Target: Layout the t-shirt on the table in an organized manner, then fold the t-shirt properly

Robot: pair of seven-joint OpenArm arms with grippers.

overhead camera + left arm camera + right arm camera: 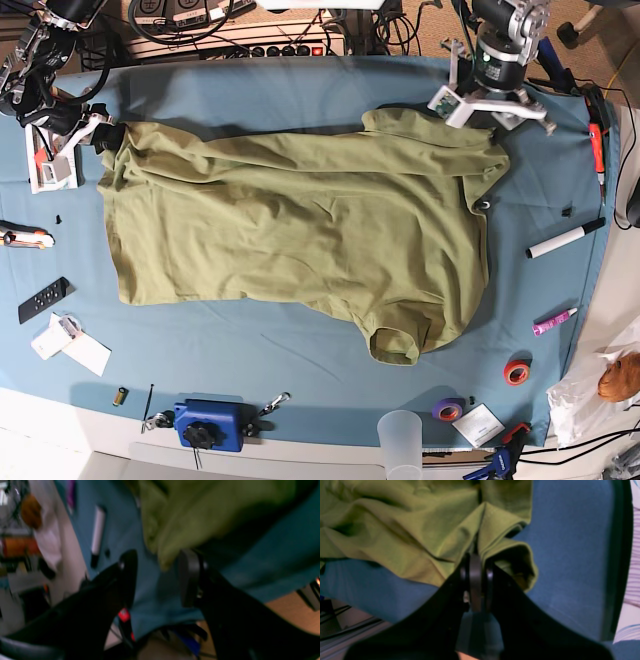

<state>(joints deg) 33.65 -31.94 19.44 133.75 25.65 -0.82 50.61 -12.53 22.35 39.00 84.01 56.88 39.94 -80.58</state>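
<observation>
Laying out, not folding yet: the plain olive-green cotton t-shirt [300, 230] lies spread but wrinkled on the wide blue-teal cloth-covered table [300, 90], roughly centred.

Right gripper [476, 562] is clenched on a bunched edge of the shirt; in the base view that is the shirt's far corner on the view's left. Left gripper [157, 575] is released, jaws spread, hovering just beside a loose shirt edge, apparently holding nothing; blur makes contact hard to judge.

Long axis runs across the table, side to side in the base view. One sleeve [395, 345] sticks out toward the near edge at the view's right, so I judge the shoulders sit on that side and the hem by the right gripper.

Next move, my read: left gripper closes on its edge, then both pull apart to flatten the wrinkles before any fold.
</observation>
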